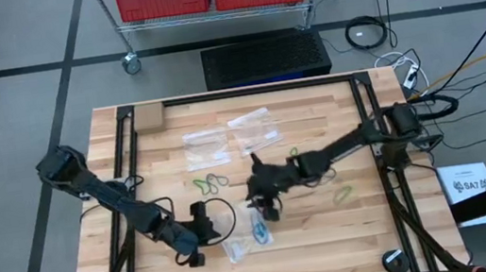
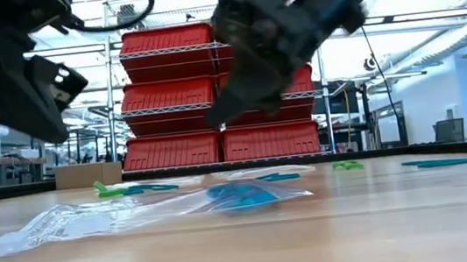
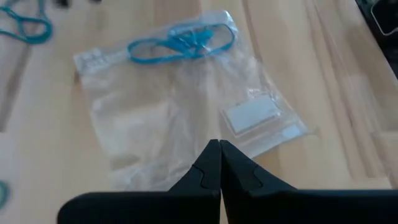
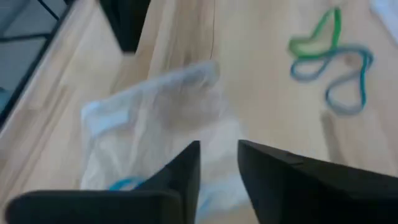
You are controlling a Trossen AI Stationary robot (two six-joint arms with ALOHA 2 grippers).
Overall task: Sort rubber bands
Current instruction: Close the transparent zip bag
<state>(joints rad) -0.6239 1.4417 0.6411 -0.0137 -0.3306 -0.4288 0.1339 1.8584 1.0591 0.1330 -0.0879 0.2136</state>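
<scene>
I have two long black arms made of chunky round parts joined together. Thin black cables loop beside them. My left gripper [image 3: 219, 163] has two flat black fingers with pointed tips. My right gripper [image 4: 219, 163] has the same wide black fingers with slanted ends.

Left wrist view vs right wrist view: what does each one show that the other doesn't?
Left wrist only: the left gripper shut, empty, at the edge of the clear bag, with the blue rubber bands inside the bag in full and the bag's white label.

Right wrist only: the right gripper with its fingers apart above the bag, and a loose green band overlapping a blue band on the bare table.

Both: the same clear bag on the wooden table; the right wrist catches only a sliver of blue inside it.
</scene>
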